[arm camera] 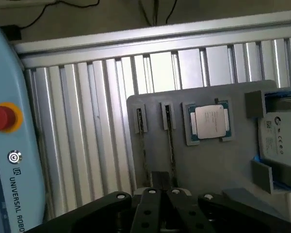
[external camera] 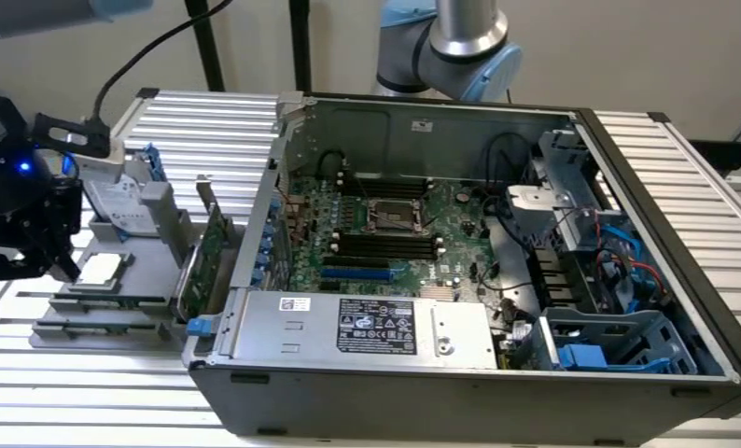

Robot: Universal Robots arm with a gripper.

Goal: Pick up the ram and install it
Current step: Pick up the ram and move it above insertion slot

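My pincer: hangs low over the grey tray; apart or together, I cannot tell.
Ram: on edge in a tray slot, close to my pincer.
Processor: flat on the tray, beside the ram.
Computer case: open, toward the exterior view's right.

Single arm. In the exterior view, a silver and pale-blue arm joint is standing at the rear, while another arm segment is crossing overhead at the exterior view's left. Beneath it the black gripper is hanging, pointing downward, with a blue light glowing on its body. In the wrist view, silver pivot pins are showing on its dark linkage.
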